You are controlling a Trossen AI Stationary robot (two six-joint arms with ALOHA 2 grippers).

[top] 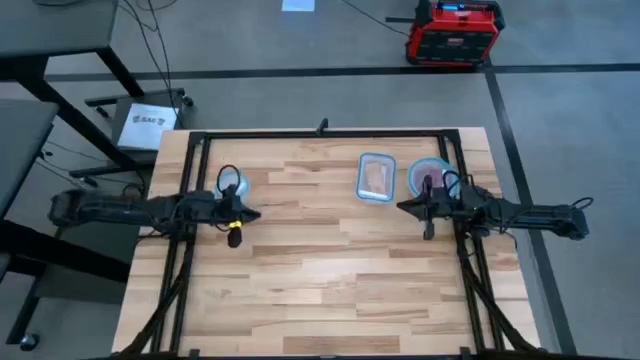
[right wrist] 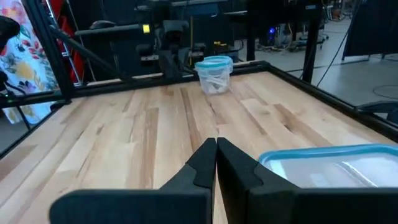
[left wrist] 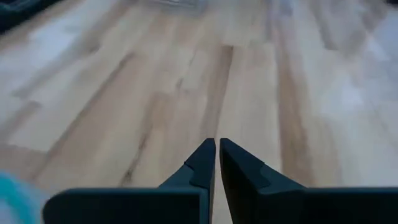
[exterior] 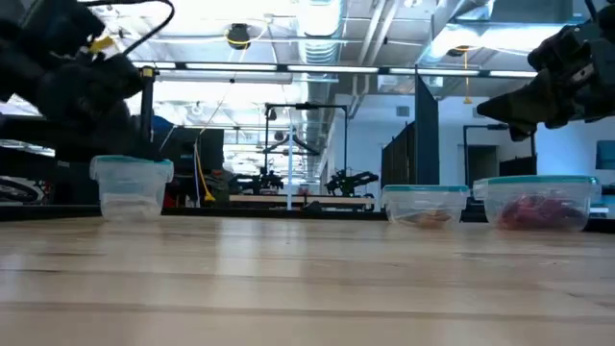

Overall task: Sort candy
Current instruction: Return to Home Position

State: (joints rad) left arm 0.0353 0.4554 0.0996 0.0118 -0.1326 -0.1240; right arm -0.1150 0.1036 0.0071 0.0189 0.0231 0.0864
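Bins lidded, arms ready to go home.
The left hand (left wrist: 217, 142) and the right hand (right wrist: 216, 140) hang above the bench (top: 320, 270), fingers pressed together, holding nothing. The candy (exterior: 534, 211) lies inside three closed bins: pale pieces in the small round bin (exterior: 132, 165), orange ones in the rectangular bin (exterior: 425, 191), red ones in the larger round bin (exterior: 538, 182). A clean retreat probably means lifting first, then drawing back, especially for the right arm, which is just beside two lids.

A blue-rimmed container (right wrist: 323, 154) is cut off at the edge, its candy (right wrist: 314, 180) an indistinct blur.
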